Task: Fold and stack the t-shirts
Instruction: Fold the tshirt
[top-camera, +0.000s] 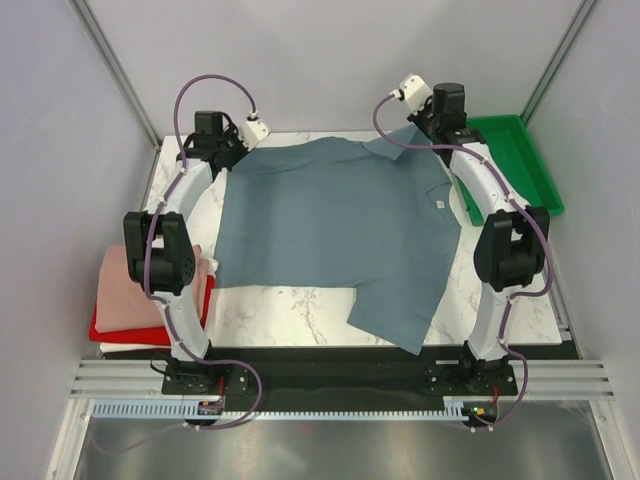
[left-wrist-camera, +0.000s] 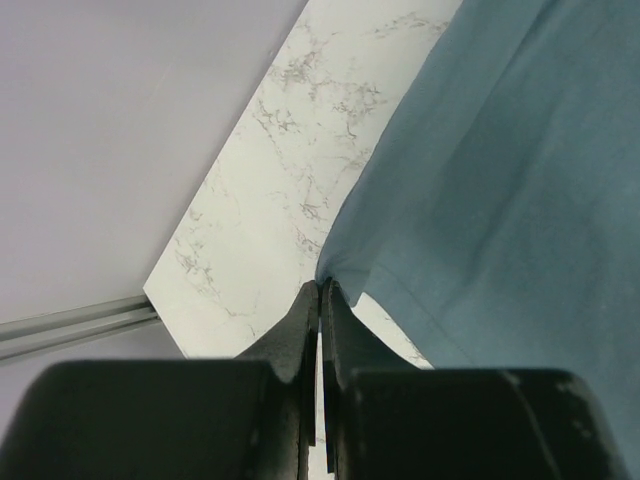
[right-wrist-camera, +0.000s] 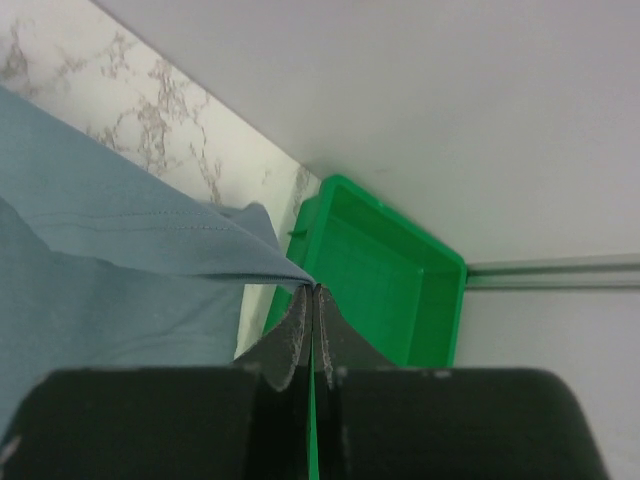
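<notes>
Blue-grey t-shirt (top-camera: 340, 230) spread on counter (top-camera: 290, 302). Left end effector (left-wrist-camera: 320, 287) pressed together, pinching a fabric corner at its tips. Right end effector (right-wrist-camera: 316, 290) likewise (green tray (right-wrist-camera: 390, 270) just beyond it). Probable reason: tensioning the far edge to flatten before folding.

A green tray (top-camera: 522, 160) sits at the upper right of the frame. It is right by the white, grey-veined table (top-camera: 300, 303).
</notes>
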